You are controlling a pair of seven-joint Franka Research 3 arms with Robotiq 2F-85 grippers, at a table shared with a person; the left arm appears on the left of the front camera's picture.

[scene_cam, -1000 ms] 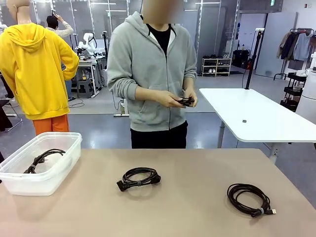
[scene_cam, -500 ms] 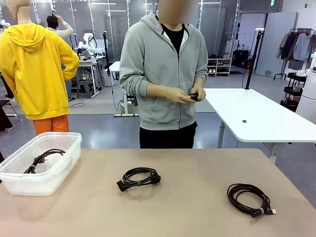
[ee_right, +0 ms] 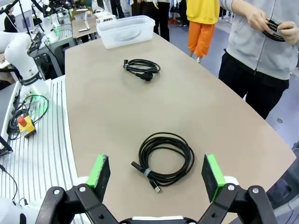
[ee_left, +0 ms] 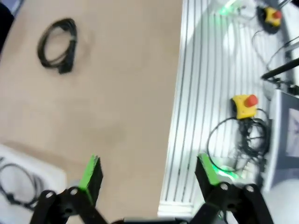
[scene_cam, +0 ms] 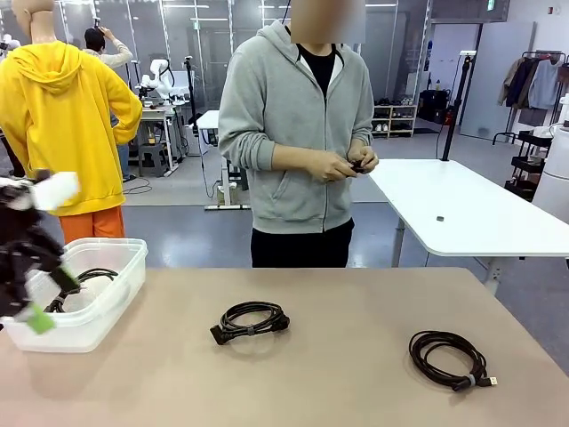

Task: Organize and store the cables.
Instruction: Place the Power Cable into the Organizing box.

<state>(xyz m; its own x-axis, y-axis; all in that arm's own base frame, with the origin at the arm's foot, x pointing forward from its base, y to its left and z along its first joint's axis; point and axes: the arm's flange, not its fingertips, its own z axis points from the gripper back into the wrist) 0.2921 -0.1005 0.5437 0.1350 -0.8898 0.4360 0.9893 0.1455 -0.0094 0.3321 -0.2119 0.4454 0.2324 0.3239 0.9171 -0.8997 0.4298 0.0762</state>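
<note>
Left gripper (ee_left: pixel 148 164) has swung in by the bin (scene_cam: pixel 107 243), jaws wide! One cable (scene_cam: pixel 89 276) stored inside; a coil (scene_cam: pixel 252 320) waits right of it, right gripper (ee_right: pixel 155 163) spread up high, holding still.

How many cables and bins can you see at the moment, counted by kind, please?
Clear bin: 1
Cables on the table: 2, middle coil and right coil
Cables in the bin: 1, binned cable
Cables in the person's hands: 1, held cable
Total: 5
</note>
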